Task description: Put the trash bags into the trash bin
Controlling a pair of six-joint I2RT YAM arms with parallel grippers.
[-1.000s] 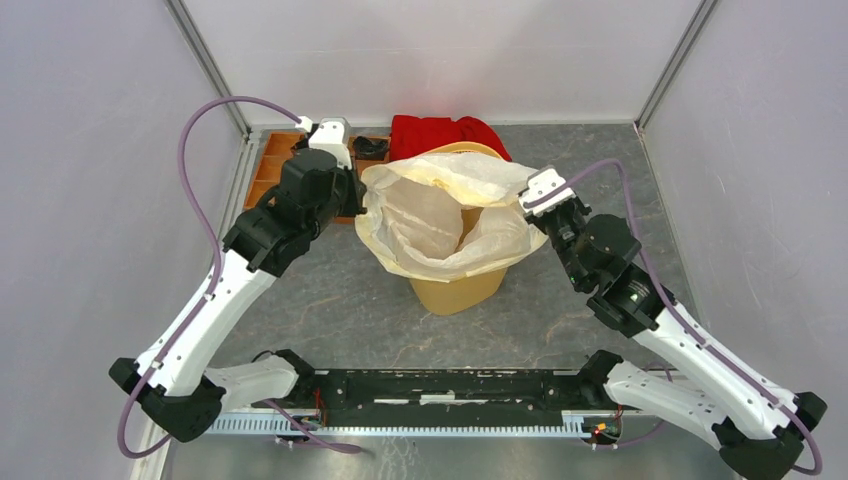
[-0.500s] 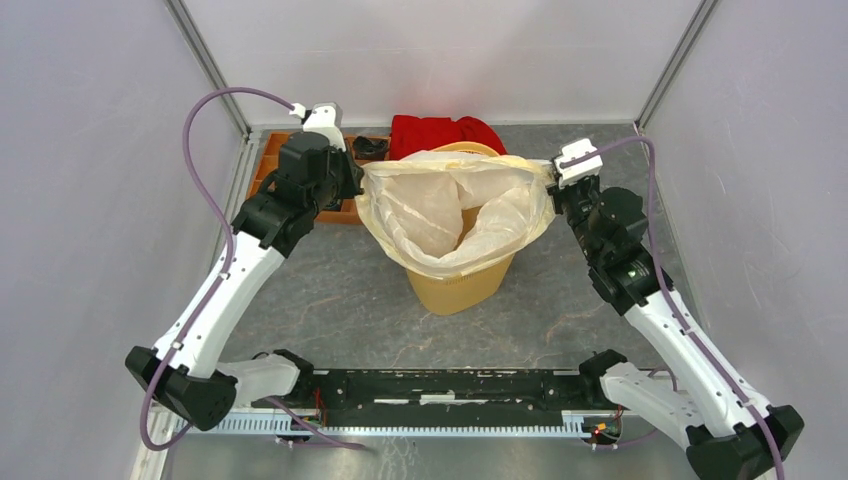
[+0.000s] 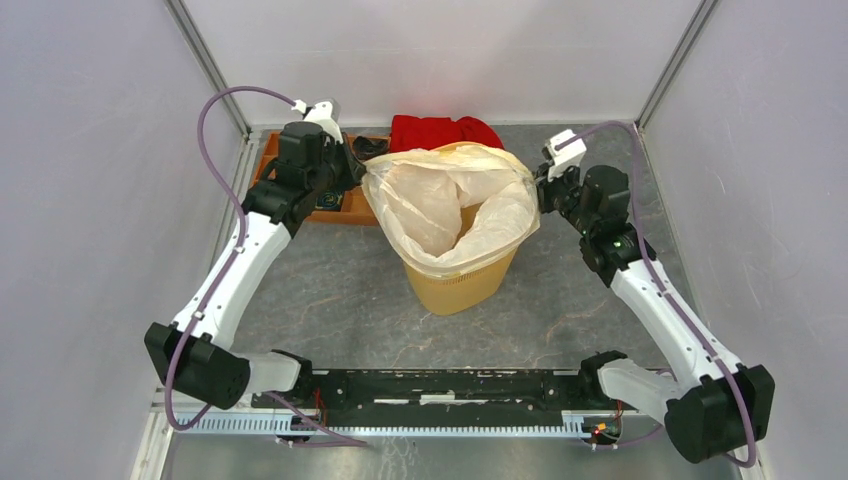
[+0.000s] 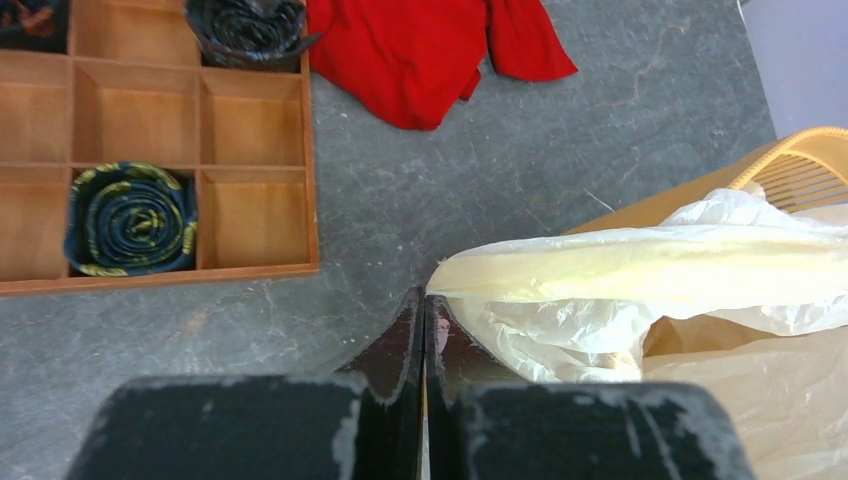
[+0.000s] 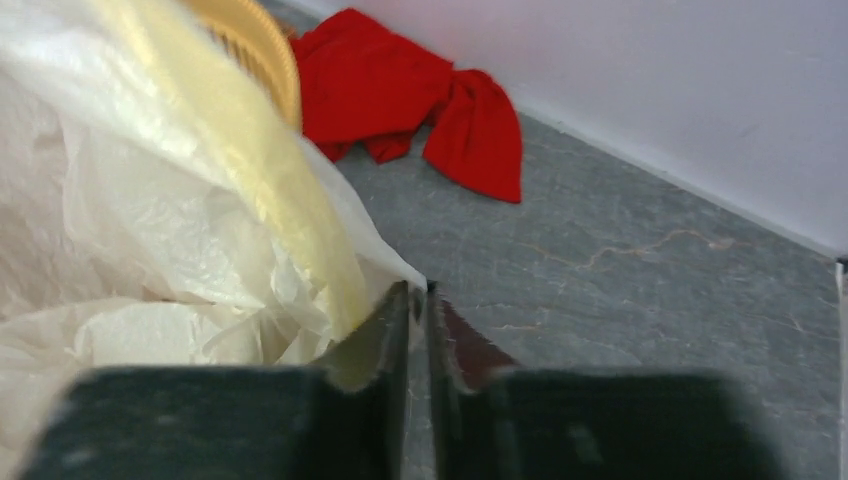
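the bench (image 3: 330, 300) carried the trash bin (image 3: 455, 290) near its centre, upright, with the trash bag (image 3: 440, 200) draped into it. the bag mouth was spread wide above the bin rim, its body sagging inside and its edge lying over the rim on the near side. the bag edge ran taut between the two arms, one at each side of the bin. behind the bin on the left lay a wooden tray (image 4: 308, 180) with a rolled fabric item (image 4: 130, 220) in one compartment; a red cloth (image 4: 410, 50) lay just behind the bin. the left hand (image 4: 424, 295) had its fingers pressed together, pinching the left corner of the bag edge. the right hand (image 5: 420, 290) had its fingers nearly together with a thin slit between them; the bag edge met the tips, but whether the film was gripped could not be told. judged step: seating the bag mouth over the bin rim. the next move would call for lowering both corners outside the rim before release, keeping the thin film from tearing or slipping back into the bin.
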